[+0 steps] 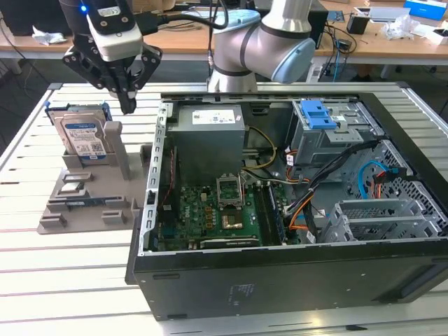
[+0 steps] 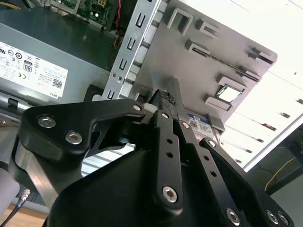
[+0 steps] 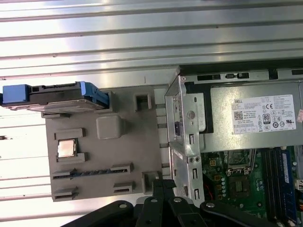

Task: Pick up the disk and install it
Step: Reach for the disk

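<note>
The disk [image 1: 82, 136] stands upright on its edge in a slot of the grey plastic holder [image 1: 84, 206], on the exterior view's left, its white-and-blue label facing the camera and blue rails along its sides. In the first wrist view the disk [image 3: 61, 94] shows edge-on at the holder's [image 3: 99, 156] far end. My gripper [image 1: 128, 105] hangs above the holder, between the disk and the computer case, its black fingers pressed together with nothing in them. The second wrist view has the gripper [image 2: 165, 97] tip over the holder and a corner of the disk's label [image 2: 201, 125] beside the fingers.
The open computer case [image 1: 280, 269] lies on the slatted white table [image 1: 70, 280], with a grey power-supply box [image 1: 210, 133], a green motherboard [image 1: 217, 210] and a blue-topped drive cage [image 1: 318, 115] inside. A processor chip [image 3: 66, 148] sits in the holder.
</note>
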### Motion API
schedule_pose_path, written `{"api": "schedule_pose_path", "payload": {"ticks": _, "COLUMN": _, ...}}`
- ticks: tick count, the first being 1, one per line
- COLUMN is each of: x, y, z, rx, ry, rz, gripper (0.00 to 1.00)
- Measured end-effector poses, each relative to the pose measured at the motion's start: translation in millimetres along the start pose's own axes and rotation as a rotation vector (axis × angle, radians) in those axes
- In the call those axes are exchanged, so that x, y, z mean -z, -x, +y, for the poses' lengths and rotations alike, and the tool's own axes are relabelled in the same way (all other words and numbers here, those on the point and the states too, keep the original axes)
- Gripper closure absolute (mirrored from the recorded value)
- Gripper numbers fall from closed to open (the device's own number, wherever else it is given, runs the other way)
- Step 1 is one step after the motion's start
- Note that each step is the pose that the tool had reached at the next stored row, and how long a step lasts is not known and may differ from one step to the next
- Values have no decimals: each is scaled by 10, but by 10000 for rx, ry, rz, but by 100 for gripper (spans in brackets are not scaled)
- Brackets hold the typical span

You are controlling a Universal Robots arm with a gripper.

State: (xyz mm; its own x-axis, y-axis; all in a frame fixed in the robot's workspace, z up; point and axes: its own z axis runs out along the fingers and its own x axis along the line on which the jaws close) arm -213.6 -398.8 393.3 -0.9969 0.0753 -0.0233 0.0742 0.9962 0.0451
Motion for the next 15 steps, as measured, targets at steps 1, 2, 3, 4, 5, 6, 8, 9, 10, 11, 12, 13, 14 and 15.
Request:
{"api": "schedule_pose_path", "payload": {"ticks": 1, "x": 0, "y": -18, "z": -2, "rx": 0, "ry": 0, "rz": 0, "gripper": 89}}
{"api": "schedule_pose_path", "payload": {"ticks": 2, "x": 1, "y": -32, "z": -3, "rx": 0, "ry": 0, "rz": 0, "gripper": 89}}
{"api": "schedule_pose_path", "payload": {"ticks": 3, "x": 1, "y": -50, "z": -4, "rx": 0, "ry": 0, "rz": 0, "gripper": 89}}
{"api": "schedule_pose_path", "payload": {"ticks": 4, "x": 2, "y": -63, "z": -5, "rx": 1, "ry": 0, "rz": 0, "gripper": 89}}
{"api": "schedule_pose_path", "payload": {"ticks": 5, "x": 2, "y": -75, "z": -6, "rx": 1, "ry": -1, "rz": 1, "gripper": 89}}
{"api": "schedule_pose_path", "payload": {"ticks": 6, "x": 3, "y": -89, "z": -7, "rx": 1, "ry": -1, "rz": 1, "gripper": 89}}
{"api": "schedule_pose_path", "payload": {"ticks": 8, "x": 4, "y": -122, "z": -9, "rx": 1, "ry": -1, "rz": 0, "gripper": 89}}
{"api": "schedule_pose_path", "payload": {"ticks": 9, "x": 4, "y": -131, "z": -10, "rx": 1, "ry": 0, "rz": 0, "gripper": 89}}
{"api": "schedule_pose_path", "payload": {"ticks": 10, "x": 4, "y": -145, "z": -11, "rx": 1, "ry": 0, "rz": 0, "gripper": 89}}
{"api": "schedule_pose_path", "payload": {"ticks": 11, "x": 4, "y": -155, "z": -12, "rx": 0, "ry": 0, "rz": 0, "gripper": 89}}
{"api": "schedule_pose_path", "payload": {"ticks": 12, "x": 5, "y": -174, "z": -13, "rx": 0, "ry": 0, "rz": 1, "gripper": 89}}
{"api": "schedule_pose_path", "payload": {"ticks": 13, "x": 5, "y": -190, "z": -14, "rx": 0, "ry": 0, "rz": 0, "gripper": 89}}
{"api": "schedule_pose_path", "payload": {"ticks": 14, "x": 5, "y": -204, "z": -15, "rx": 0, "ry": 0, "rz": 0, "gripper": 89}}
{"api": "schedule_pose_path", "payload": {"ticks": 15, "x": 6, "y": -229, "z": -17, "rx": 0, "ry": 0, "rz": 0, "gripper": 89}}
